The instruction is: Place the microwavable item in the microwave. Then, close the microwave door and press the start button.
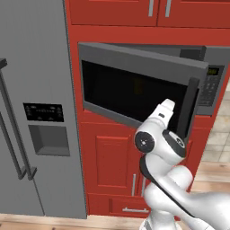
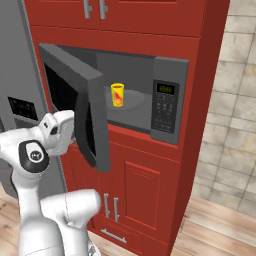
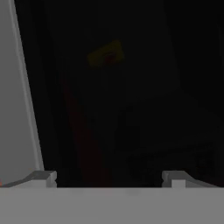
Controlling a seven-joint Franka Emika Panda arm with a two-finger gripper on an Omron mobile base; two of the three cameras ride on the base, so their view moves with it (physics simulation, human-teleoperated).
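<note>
The yellow cup (image 2: 117, 95) with the red mark stands upright inside the microwave (image 2: 170, 65), on its grey floor. In the hand view the cup (image 3: 106, 54) shows dimly through dark glass. The microwave door (image 1: 134, 85) hangs partly open, hinged at its left, and its dark handle bar (image 1: 191, 108) points toward me. My gripper (image 2: 74, 131) is close up against the outer face of the door (image 2: 75, 100), low on the window. The gripper (image 3: 109, 178) is open, fingertips wide apart with nothing between them. The keypad panel (image 2: 164, 107) with its green display sits at the microwave's right.
A tall grey fridge (image 1: 36, 112) stands directly left of the microwave. Red cabinet doors (image 2: 145, 185) and a drawer sit below it, and more red cabinets above. A tiled wall (image 2: 230, 100) and wooden floor (image 2: 220, 225) lie to the right.
</note>
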